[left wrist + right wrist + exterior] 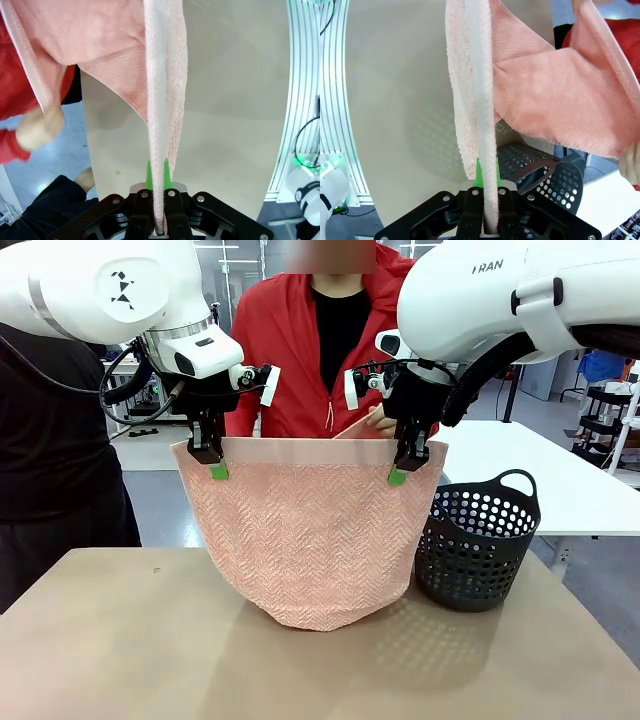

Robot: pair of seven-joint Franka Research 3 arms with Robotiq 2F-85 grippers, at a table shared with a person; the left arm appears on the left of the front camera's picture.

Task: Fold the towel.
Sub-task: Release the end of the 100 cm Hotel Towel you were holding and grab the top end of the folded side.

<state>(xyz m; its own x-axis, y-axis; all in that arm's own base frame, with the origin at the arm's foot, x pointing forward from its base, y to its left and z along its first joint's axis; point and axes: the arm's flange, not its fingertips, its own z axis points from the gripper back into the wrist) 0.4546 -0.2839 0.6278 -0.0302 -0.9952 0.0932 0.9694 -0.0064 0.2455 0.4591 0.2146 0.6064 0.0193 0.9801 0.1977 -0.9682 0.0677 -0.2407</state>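
Two grippers pinch the towel's smooth top hem. The left gripper (214, 466) is clamped on one upper corner and the right gripper (402, 468) on the other, green pads pressed tight against the cloth. Below them the towel (305, 540) hangs spread in a rounded sheet down to the table (100, 640); I cannot tell whether it touches. Below and outward of the right gripper stands a dark basket (478, 540). Beyond both grippers, a person's hand (380, 422) is at the towel's back layer.
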